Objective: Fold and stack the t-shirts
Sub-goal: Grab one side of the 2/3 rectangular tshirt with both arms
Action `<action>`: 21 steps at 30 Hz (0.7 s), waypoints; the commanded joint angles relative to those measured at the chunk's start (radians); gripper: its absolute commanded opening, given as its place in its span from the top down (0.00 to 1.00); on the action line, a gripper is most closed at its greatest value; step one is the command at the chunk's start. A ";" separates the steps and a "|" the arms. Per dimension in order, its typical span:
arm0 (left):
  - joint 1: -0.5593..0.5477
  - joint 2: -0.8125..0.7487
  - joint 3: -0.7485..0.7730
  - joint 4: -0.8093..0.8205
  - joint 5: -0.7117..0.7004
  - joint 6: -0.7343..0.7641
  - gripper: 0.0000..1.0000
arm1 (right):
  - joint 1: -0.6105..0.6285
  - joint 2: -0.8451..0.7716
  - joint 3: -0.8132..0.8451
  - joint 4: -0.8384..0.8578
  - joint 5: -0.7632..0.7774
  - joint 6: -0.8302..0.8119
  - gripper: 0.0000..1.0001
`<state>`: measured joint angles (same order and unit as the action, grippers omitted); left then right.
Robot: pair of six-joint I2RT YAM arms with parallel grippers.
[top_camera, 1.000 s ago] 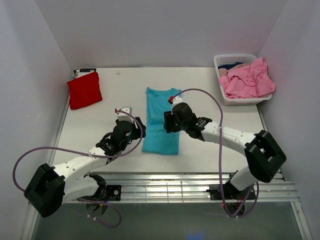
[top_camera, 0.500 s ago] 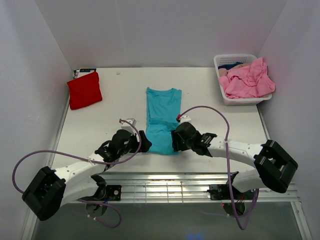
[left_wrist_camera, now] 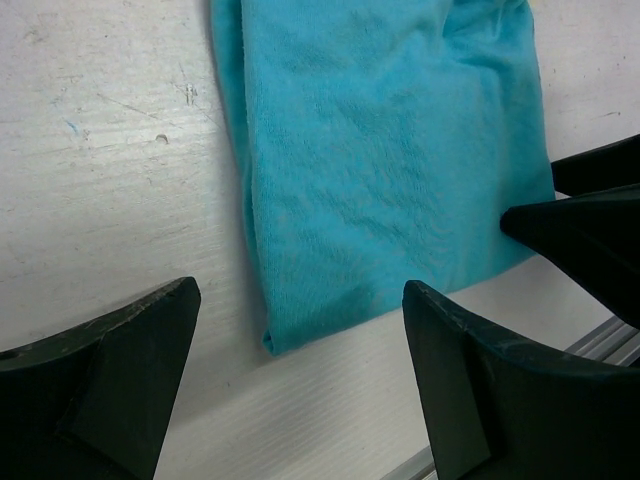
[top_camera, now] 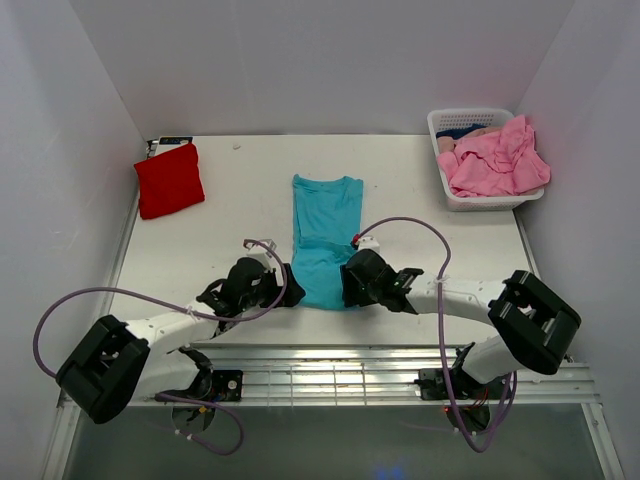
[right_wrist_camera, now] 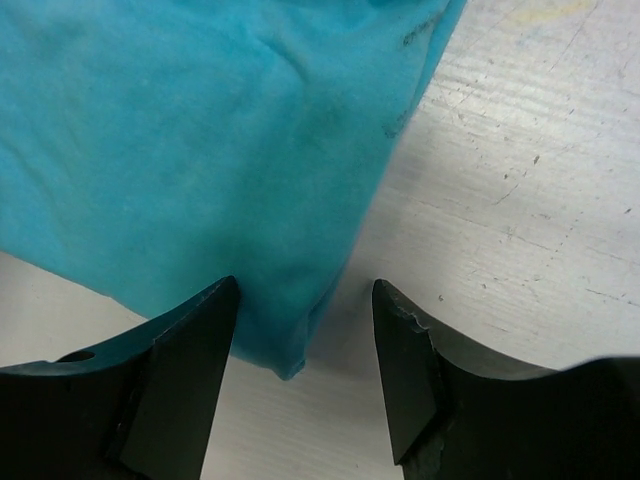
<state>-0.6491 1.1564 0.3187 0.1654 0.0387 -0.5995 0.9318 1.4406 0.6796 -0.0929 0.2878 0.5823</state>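
T-shirts are found in three places on the table [top_camera: 230, 190], and each place is given here from the teal shirt [top_camera: 325, 225]. That shirt is laid flat at the middle, narrowed to a long strip, with its collar at the far end and its hem at the near end. It is judged to be laid so that the hem can be taken at both corners and carried up toward the collar.

To the far right of it a basket [top_camera: 440, 125] is kept, with pink shirts [top_camera: 495, 160] heaped in it and spilling over its rim, presumably awaiting their turn. To the far left of it a red shirt [top_camera: 169, 179] is set down as a folded square, judged to be the base of the stack.

At the near left corner of the teal shirt the left gripper [left_wrist_camera: 298, 300] is held low with its jaws apart. At the near right corner the right gripper [right_wrist_camera: 305, 290] is held likewise, jaws apart astride the edge. Nothing is gripped by either.

One teal shirt, one red shirt, one basket and two grippers are counted; how many pink shirts are heaped cannot be told.
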 commanded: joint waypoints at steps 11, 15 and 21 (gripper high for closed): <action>0.005 0.039 0.036 -0.037 0.046 0.000 0.15 | 0.038 0.009 -0.025 0.005 0.024 0.074 0.39; 0.005 0.046 0.037 -0.041 0.064 -0.008 0.19 | 0.051 0.010 -0.025 0.001 0.025 0.088 0.39; 0.005 0.063 0.036 -0.043 0.089 -0.017 0.24 | 0.058 0.023 -0.017 -0.011 0.030 0.091 0.39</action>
<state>-0.6487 1.2049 0.3431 0.1596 0.0902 -0.6041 0.9798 1.4544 0.6670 -0.0799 0.3035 0.6495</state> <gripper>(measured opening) 0.766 0.611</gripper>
